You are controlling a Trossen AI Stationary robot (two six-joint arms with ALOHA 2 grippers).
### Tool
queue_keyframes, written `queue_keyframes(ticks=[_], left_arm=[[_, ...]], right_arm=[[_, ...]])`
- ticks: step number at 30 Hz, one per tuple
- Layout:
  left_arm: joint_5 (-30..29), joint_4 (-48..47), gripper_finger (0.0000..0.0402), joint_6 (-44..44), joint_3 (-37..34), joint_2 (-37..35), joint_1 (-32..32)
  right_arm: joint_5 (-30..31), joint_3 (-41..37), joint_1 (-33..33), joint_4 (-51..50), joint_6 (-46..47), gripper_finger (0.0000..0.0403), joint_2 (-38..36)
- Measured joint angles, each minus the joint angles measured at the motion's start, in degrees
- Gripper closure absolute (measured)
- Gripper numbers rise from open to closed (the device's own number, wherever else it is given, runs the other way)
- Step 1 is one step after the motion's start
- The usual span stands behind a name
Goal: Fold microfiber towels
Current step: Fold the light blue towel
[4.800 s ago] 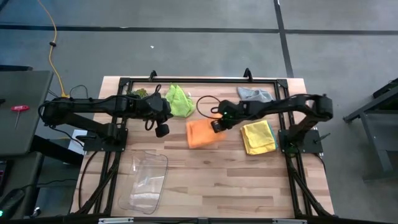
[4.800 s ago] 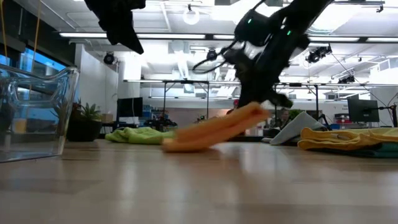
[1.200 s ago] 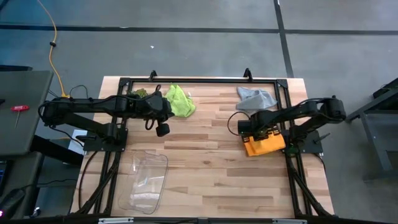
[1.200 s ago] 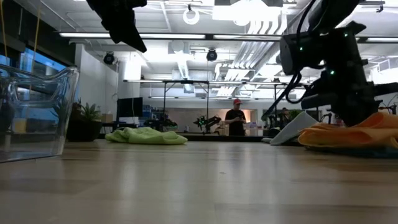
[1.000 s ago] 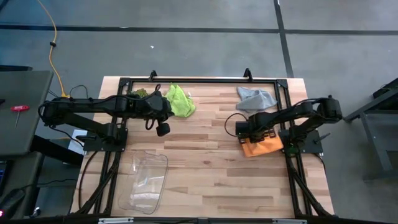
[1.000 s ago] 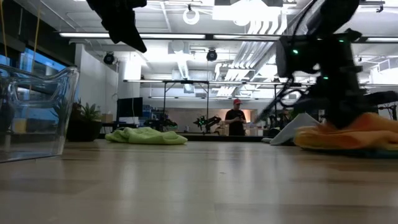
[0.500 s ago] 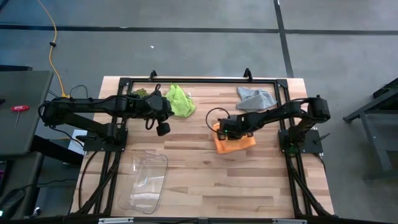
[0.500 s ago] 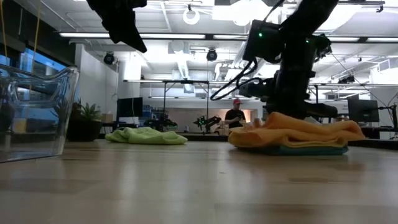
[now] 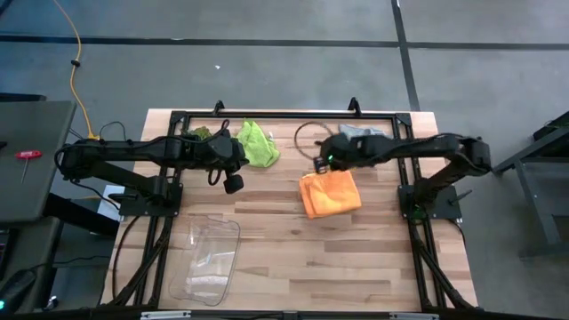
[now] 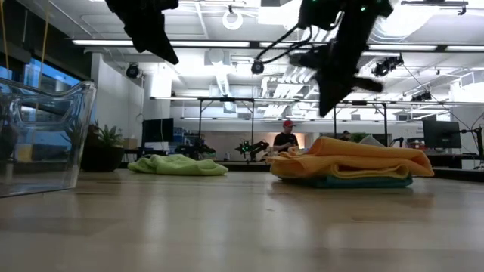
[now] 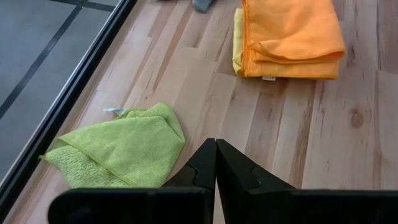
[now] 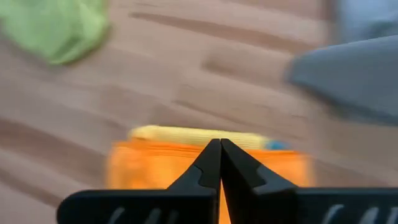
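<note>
Orange towel (image 9: 331, 193) is seen folded on a stack just below the right claw (image 9: 322, 164), pinched closed, empty. Low view: stack (image 10: 344, 168) sits under that claw. Left claw (image 11: 215, 163), closed, empty, beside green towel (image 11: 118, 147). Risk judged: stack could be knocked askew if clipped.

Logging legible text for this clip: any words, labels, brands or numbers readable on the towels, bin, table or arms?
None can be read.
Lime green towel: a small white tag at one corner, too small to read.
Orange towel: a small white tag at its edge, print illegible.
Clear plastic bin, table: no markings visible.
</note>
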Motion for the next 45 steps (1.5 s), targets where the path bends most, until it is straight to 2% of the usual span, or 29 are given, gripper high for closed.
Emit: queue_keyframes(ticks=[3, 6, 9, 14, 18, 20, 24, 27, 31, 39, 45], left_arm=[[0.0, 0.0, 0.0402, -0.1, 0.0, 0.0, 0.0], [-0.1, 0.0, 0.0401, -0.1, 0.0, 0.0, 0.0], [-0.2, -0.1, 0.0402, -0.1, 0.0, 0.0, 0.0], [-0.3, -0.1, 0.0401, -0.1, 0.0, 0.0, 0.0], [-0.3, 0.0, 0.0402, -0.1, 0.0, 0.0, 0.0], [-0.3, 0.0, 0.0402, -0.1, 0.0, 0.0, 0.0], [-0.4, 0.0, 0.0401, -0.1, 0.0, 0.0, 0.0], [-0.5, 0.0, 0.0401, -0.2, 0.0, 0.0, 0.0], [-0.9, 0.0, 0.0401, -1.2, 0.0, 0.0, 0.0], [-2.2, 0.0, 0.0402, -2.7, 0.0, 0.0, 0.0], [-2.2, 0.0, 0.0401, -2.7, 0.0, 0.0, 0.0]], right_arm=[[-0.4, -1.5, -3.6, -5.2, -1.9, 0.0396, -3.4], [-2.2, -6.1, -7.1, -5.2, -2.6, 0.0369, -7.2], [-2.9, -10.6, -9.9, -4.8, -0.8, 0.0321, -10.5], [-0.7, -16.4, -12.5, -4.4, 5.4, 0.0226, -13.3], [-0.8, -21.5, -13.2, -2.7, 10.1, 0.0182, -13.4], [-1.7, -25.0, -12.9, 2.3, 14.7, 0.0176, -13.4], [-3.2, -32.5, -13.4, 19.3, 19.9, 0.0175, -15.1], [0.2, -36.7, -13.7, 26.4, 24.1, 0.0174, -17.3], [5.9, -39.8, -13.8, 28.4, 29.0, 0.0174, -21.0], [6.3, -41.3, -16.1, 38.1, 24.8, 0.0174, -24.7], [5.8, -41.3, -17.8, 43.0, 17.4, 0.0174, -26.7]])
